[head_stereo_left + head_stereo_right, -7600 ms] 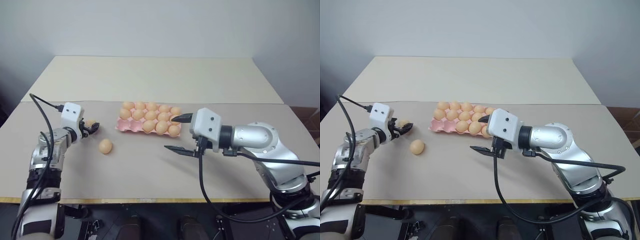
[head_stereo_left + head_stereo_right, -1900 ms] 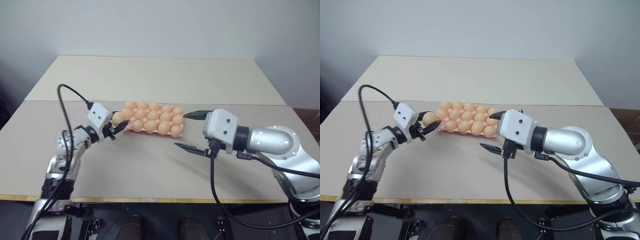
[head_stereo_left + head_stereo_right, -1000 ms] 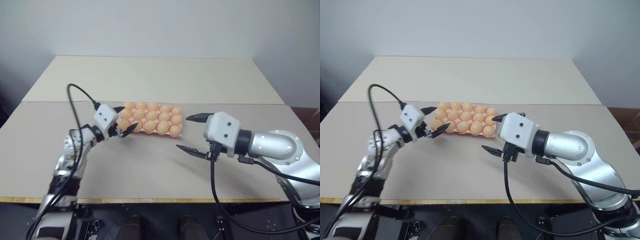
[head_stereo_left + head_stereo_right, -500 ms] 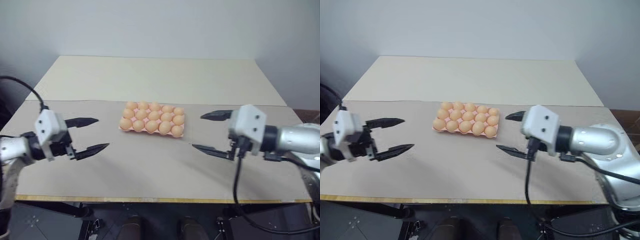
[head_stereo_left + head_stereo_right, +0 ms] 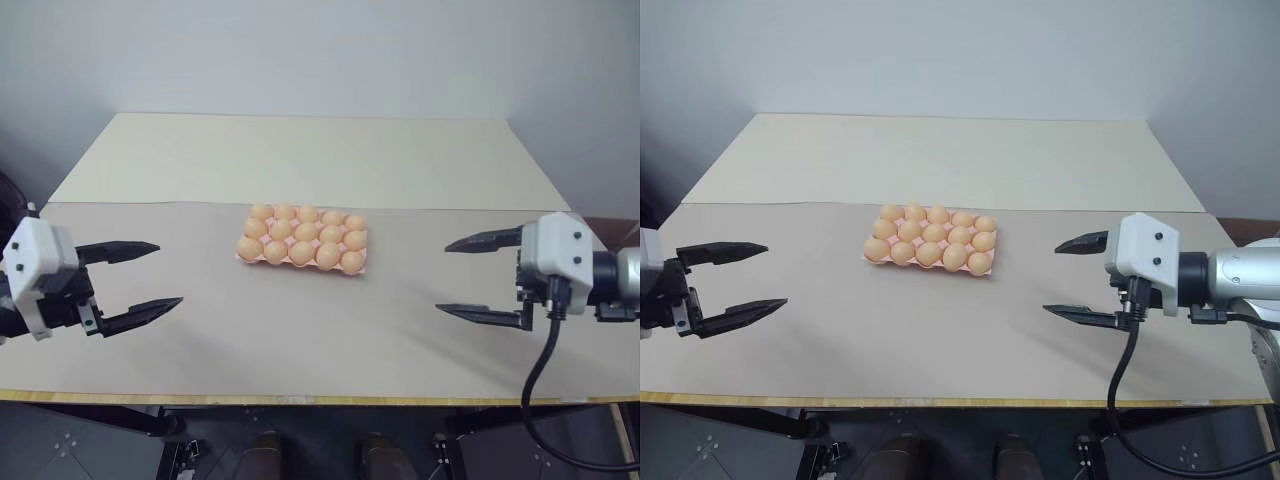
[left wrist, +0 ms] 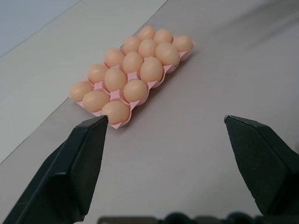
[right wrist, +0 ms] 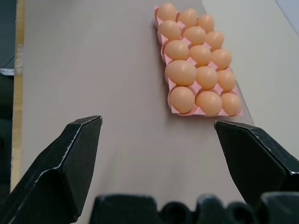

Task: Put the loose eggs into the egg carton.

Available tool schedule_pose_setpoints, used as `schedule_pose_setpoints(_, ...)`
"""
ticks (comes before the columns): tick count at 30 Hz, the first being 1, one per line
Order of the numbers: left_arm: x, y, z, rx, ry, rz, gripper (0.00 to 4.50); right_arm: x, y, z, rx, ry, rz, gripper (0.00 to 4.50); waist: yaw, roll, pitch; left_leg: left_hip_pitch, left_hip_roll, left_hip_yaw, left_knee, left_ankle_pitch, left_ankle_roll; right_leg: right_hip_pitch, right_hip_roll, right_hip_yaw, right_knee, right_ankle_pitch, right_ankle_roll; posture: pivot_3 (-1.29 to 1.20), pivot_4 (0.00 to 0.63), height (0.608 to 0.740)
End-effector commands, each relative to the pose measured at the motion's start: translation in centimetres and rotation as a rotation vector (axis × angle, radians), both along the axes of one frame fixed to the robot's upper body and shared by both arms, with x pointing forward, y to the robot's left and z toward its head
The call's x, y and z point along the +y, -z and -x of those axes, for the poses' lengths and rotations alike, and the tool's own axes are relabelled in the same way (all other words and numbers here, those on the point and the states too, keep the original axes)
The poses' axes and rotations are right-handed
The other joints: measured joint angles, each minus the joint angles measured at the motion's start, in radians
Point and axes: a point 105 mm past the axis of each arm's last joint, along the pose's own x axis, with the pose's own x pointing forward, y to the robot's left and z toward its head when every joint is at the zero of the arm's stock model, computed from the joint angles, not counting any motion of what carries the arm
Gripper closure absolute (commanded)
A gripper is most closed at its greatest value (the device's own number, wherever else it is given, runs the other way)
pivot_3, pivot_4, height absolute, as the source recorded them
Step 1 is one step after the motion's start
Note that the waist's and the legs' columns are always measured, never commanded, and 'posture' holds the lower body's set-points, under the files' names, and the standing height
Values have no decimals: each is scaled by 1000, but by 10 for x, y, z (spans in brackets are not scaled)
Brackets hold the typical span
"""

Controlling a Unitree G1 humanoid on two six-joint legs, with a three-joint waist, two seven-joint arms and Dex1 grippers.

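Fifteen eggs [image 5: 303, 252] fill every cup of the pink carton [image 5: 245, 257], three rows of five, which lies flat near the middle of the tan table [image 5: 300, 340]. No egg lies outside it. Left gripper [image 5: 140, 277] hovers well off to the carton's left, jaws spread wide and empty. Right gripper [image 5: 475, 278] hovers well off to its right, jaws likewise spread and empty, both pointing inward toward the carton.

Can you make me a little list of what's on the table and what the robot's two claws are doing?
egg carton: pink, mid-table, every cup filled
eggs: fifteen, all in the carton
table: beige
left end effector: open, holding nothing, left of the carton and apart from it
right end effector: open, holding nothing, right of the carton and apart from it
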Motion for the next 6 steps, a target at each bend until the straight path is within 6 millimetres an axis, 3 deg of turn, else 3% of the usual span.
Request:
schedule_pose_setpoints(1,-3,-11,5,-35,-7,-24,175,-4,-10,1,-62,-19,27,0,0,0,0,1,0,0,0,0,0,0,0,0,0,0,0,0,150,740)
schedule_pose_setpoints(6,-3,-13,7,-26,-20,-9,175,-6,-6,-3,-71,-28,50,0,0,0,0,3,0,0,-1,0,0,3,0,0,-1,0,0,0,150,740)
